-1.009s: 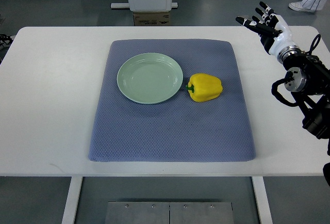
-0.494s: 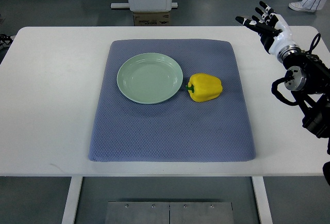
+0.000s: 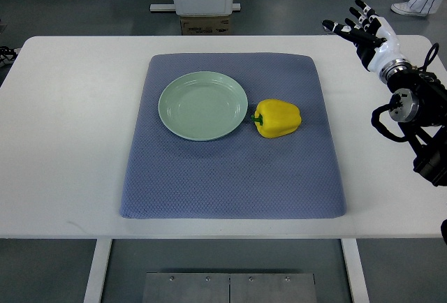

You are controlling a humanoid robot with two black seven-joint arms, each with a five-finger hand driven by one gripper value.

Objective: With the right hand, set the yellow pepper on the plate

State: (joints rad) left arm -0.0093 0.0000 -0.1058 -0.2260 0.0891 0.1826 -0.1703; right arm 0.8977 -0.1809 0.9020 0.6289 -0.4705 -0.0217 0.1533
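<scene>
I have the right hand (image 3: 363, 29) up over the table's (image 3: 70, 107) far right corner, fingers spread and holding nothing, well apart from the yellow pepper (image 3: 277, 118). The pepper lies on its side on the blue mat (image 3: 230, 177), just beside the plate (image 3: 202, 105), stem toward the rim, possibly touching it; I can't be sure from here. My worry: coming in from the right, I could shove the pepper into the plate or roll it off its rounded side before my fingers close.
</scene>
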